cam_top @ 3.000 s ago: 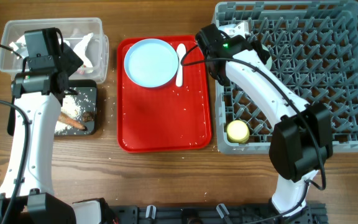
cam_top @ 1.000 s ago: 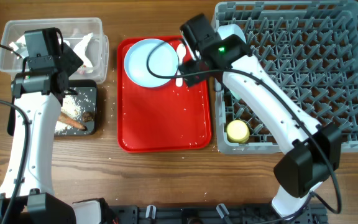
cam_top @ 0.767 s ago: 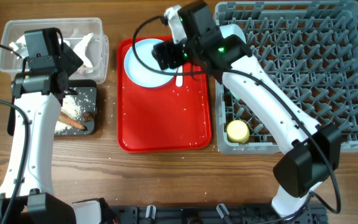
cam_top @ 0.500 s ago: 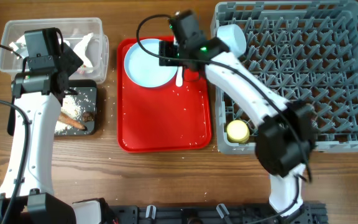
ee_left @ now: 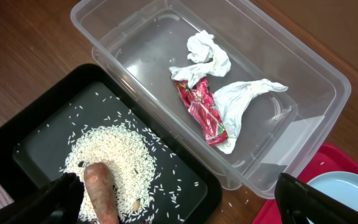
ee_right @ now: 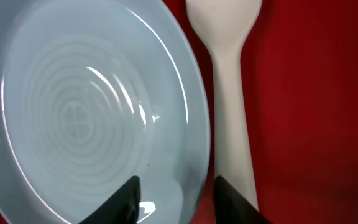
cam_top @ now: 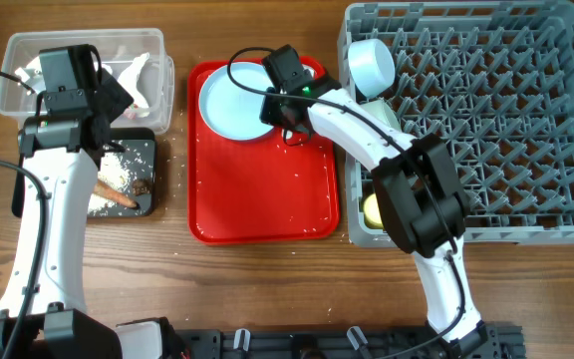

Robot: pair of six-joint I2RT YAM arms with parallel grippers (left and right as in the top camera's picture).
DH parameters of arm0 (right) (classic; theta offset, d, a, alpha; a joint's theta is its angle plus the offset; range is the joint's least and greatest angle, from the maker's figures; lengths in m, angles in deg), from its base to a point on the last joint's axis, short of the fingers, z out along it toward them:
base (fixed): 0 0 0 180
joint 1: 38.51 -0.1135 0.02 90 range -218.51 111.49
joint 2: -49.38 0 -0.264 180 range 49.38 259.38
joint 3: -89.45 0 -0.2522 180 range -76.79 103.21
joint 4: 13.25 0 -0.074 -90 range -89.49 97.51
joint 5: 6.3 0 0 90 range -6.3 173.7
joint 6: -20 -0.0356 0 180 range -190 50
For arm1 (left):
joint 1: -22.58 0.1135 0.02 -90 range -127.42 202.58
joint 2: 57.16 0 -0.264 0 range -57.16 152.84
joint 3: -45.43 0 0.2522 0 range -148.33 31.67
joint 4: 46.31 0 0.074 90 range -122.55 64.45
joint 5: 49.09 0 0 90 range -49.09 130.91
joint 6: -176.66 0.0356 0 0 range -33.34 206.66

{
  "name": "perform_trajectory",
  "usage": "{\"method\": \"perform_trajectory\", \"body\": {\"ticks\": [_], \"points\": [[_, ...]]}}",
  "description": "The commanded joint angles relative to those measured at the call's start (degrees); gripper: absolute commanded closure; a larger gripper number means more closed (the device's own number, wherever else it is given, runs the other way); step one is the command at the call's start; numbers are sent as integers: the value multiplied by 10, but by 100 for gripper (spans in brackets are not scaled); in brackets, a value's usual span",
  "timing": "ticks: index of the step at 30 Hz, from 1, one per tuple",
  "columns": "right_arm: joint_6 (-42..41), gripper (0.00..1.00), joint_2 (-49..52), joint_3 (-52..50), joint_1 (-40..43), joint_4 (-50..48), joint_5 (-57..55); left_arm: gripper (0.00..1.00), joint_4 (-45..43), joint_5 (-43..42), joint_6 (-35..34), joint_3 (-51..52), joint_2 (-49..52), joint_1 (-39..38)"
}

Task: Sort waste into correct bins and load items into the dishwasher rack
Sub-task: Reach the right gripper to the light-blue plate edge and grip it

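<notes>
The white spoon (ee_right: 232,93) lies flat on the red tray (ee_right: 316,93). Its long axis runs up and down the right wrist view, bowl end at the top and handle toward the fingers. It sits just beside the rim of the pale blue plate (ee_right: 86,106), which rests flat at the tray's far end. We see the right fingers (ee_right: 234,200) partly spread and pointing down, one over the plate's inner slope, the other over the spoon handle, with the rim between them. We cannot tell whether either one touches. From overhead, the right arm (cam_top: 357,125) bends across the left edge of the grey rack (cam_top: 486,150) to reach the tray. The left fingers (ee_left: 58,202) are spread wide and empty above the black tray (ee_left: 42,143) of rice and the clear tub (ee_left: 104,31) of crumpled paper. The left arm (cam_top: 43,219) stretches along the left side of the wooden bench (cam_top: 267,289).
</notes>
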Motion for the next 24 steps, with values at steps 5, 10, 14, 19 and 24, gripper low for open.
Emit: {"method": "perform_trajectory", "body": {"ticks": [5, 10, 14, 19, 24], "points": [[-16, 83, 25, 3, -3, -4, 14, 0, -1, 11, -6, -7, -4, 2], [-16, 96, 35, 3, -3, -3, 28, 0, -1, 11, -6, -7, -4, 2], [-9, 96, 31, 3, -2, 1, 46, 0, -1, 11, -6, -7, -4, 2], [93, 96, -12, 15, 5, 5, 59, 0, -1, 11, -6, -7, -4, 2], [264, 96, -140, 17, 19, 42, -7, 0, -1, 11, -6, -7, -4, 2]]}}
